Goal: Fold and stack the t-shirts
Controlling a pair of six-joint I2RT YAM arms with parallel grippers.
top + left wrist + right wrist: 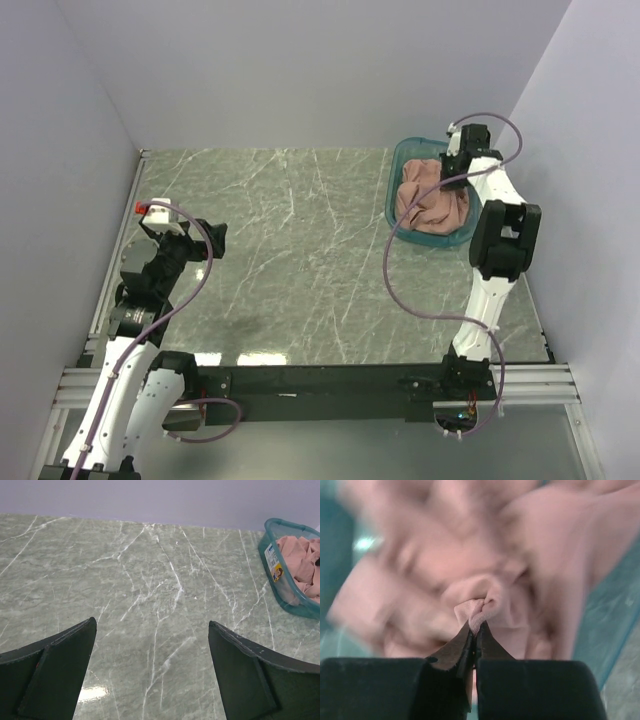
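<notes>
Nothing folded yet: t-shirt [432, 208] heaped in basket [397, 160], upper right, one fold pinched by right gripper [476, 627]; left gripper [152, 621] splayed, empty.

Soft matt cloth t-shirt [430, 205] — translucent plastic basket [287, 597] — glossy marble-look table [290, 240].

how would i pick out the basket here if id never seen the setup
Start at the green marble table and go to its far right corner, by the walls. The basket sits there: a see-through teal plastic tub heaped with crumpled pink cloth. It is the only container on the table.
</notes>
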